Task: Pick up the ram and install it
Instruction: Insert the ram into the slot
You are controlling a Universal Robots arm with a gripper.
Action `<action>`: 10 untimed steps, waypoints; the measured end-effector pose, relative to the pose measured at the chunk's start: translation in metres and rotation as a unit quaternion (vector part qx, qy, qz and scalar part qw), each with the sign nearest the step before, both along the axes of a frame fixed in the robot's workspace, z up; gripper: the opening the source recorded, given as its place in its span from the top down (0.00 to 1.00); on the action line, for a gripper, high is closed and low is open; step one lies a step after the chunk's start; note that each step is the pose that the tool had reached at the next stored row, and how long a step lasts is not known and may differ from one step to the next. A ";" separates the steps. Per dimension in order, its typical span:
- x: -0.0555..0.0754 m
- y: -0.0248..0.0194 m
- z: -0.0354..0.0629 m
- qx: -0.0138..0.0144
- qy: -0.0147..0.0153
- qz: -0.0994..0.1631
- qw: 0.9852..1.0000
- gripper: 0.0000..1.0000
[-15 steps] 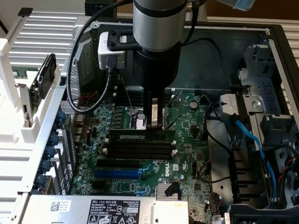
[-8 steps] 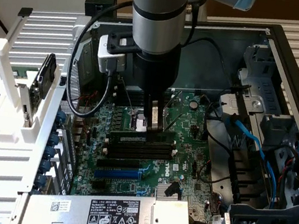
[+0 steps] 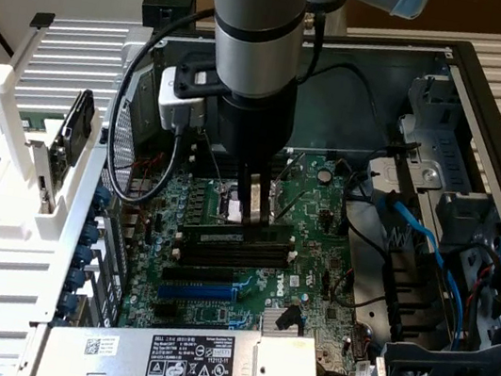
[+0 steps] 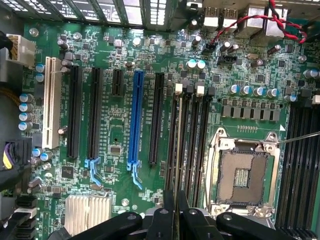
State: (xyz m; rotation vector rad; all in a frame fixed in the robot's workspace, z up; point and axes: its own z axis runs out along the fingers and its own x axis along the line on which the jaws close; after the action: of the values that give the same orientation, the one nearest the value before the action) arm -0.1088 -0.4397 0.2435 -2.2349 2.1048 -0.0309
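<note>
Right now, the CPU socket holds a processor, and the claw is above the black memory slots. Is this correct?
No. The CPU socket is empty, as the wrist view shows. The claw is indeed above the black memory slots.

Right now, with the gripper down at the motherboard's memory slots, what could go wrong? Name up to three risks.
1. The ram, seen edge-on in the gripper, stands among closely packed black slots. A small offset could press it onto a slot wall instead of seating it.
2. The open processor socket lies right beside them, so a slip could damage its contacts.
</note>
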 end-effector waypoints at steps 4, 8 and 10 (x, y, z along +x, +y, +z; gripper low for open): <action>0.000 0.0000 -0.0030 0.000 -0.001 0.000 1.000 0.87; -0.001 0.0000 -0.0044 0.000 -0.003 0.000 1.000 0.87; -0.002 0.0000 -0.0051 0.000 -0.003 0.000 1.000 0.87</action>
State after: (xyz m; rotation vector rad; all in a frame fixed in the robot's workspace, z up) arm -0.1106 -0.4397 0.2384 -2.2316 2.1015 -0.0383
